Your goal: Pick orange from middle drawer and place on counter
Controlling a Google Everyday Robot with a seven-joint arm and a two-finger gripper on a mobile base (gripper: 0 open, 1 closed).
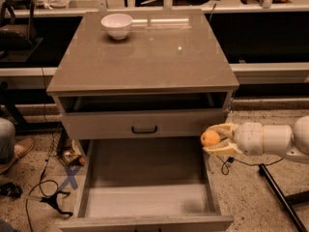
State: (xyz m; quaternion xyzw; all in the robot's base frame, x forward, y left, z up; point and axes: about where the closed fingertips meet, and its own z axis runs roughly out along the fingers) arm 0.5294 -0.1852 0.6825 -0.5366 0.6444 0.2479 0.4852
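Note:
My gripper (212, 138) reaches in from the right and is shut on the orange (210, 138), a small round fruit held between its two pale fingers. It hangs above the right wall of the open middle drawer (145, 197), just below the shallow drawer front with the black handle (144, 129). The drawer's pale grey floor is bare. The counter (145, 57) is the glossy grey-brown top of the cabinet, above and to the left of the gripper.
A white bowl (116, 25) stands at the counter's back left. Cables and a blue tape cross (70, 177) lie on the speckled floor to the left. A black stand leg (280, 197) runs along the floor on the right.

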